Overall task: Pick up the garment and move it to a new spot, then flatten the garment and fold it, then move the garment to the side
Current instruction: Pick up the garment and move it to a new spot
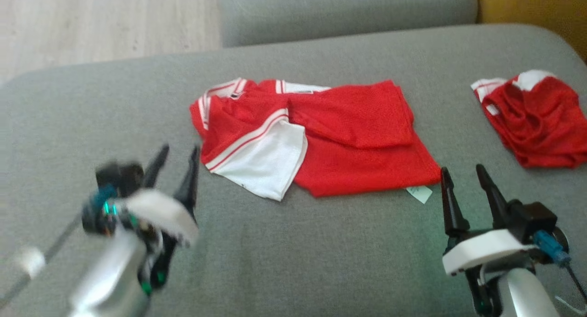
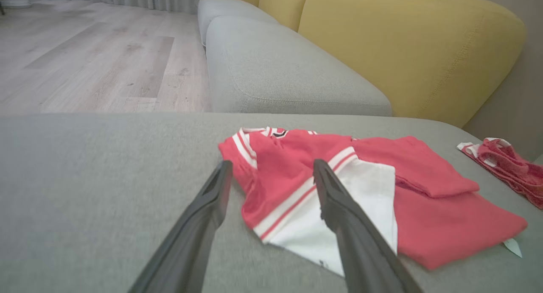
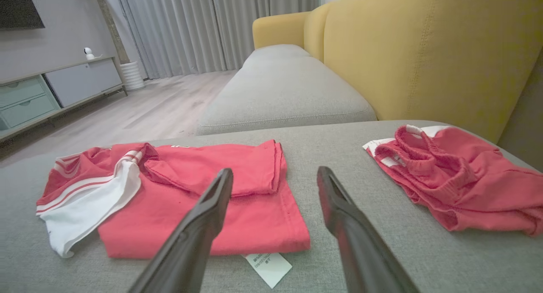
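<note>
The red garment lies near the middle of the grey sofa seat, gathered into a rough rectangle. A layer of red cloth is doubled over on top of its far half, so it reads as folded rather than spread out. The fold is not tidy. At the robot's left end a white sleeve panel edged with red and white stripes sticks out past the red block, and the striped collar bunches at the far left corner. A pale care label pokes out from under the near right corner. The cloth looks thin and mesh-like, limp enough to slip out of its fold if lifted by one edge.

Judging by this, the pick-up, flattening and folding look done or nearly so, and the move to the side is left. The loose sleeve may want tucking in first.

The left tool hovers just beside the sleeve end, blurred in the head view, its fingers spread wide with nothing between them. The right tool sits just beside the near right corner, close to the label, also wide and empty.

Well apart on the right of the seat, a second red garment lies in a loose crumple. Beyond the seat are a yellow backrest and a pale wooden floor.
</note>
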`<state>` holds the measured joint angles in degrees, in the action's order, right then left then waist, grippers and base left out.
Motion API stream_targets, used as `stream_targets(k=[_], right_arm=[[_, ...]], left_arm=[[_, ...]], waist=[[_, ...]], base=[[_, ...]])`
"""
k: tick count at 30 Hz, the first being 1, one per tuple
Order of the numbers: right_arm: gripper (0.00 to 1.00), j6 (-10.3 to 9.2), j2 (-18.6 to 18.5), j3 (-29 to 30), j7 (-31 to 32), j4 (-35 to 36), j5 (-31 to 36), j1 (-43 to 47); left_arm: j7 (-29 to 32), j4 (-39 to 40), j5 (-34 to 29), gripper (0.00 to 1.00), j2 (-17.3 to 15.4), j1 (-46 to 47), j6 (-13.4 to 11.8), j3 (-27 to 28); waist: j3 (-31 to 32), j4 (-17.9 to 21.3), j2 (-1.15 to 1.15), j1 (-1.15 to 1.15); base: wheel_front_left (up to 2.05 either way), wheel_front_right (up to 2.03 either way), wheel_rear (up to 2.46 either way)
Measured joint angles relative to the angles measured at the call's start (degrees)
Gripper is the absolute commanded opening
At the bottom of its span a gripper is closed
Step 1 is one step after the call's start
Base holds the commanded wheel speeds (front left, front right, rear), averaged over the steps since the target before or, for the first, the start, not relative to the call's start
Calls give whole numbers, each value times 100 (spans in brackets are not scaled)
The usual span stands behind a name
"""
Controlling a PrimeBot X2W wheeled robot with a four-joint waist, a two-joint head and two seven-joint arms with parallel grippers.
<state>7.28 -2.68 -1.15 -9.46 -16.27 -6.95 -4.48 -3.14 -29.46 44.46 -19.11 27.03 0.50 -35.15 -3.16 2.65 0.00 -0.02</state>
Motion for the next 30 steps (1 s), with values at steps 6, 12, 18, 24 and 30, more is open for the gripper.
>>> stream_targets(k=[6,12,18,24,30], right_arm=[[100,0,2,-23,145,133,43,403],[100,0,3,-63,224,252,41,609],[100,0,4,-67,242,269,38,657],[100,0,4,-62,242,270,30,734],[100,0,5,-62,242,222,27,764]], left_arm=[[-686,833,27,100,-14,-1444,-649,54],[-1011,1572,-74,100,-24,-2524,-1296,229],[-1063,1928,-286,100,-26,-3054,-1547,232],[-1085,2011,-327,100,-15,-3153,-1621,342],[-1107,2028,-372,100,0,-3172,-1619,367]], waist=[[335,-130,0,0],[438,-129,0,2],[494,-163,0,2],[517,-197,0,1],[508,-228,0,2]], base=[[0,0,0],[0,0,0],[0,0,0],[0,0,0],[0,0,0]])
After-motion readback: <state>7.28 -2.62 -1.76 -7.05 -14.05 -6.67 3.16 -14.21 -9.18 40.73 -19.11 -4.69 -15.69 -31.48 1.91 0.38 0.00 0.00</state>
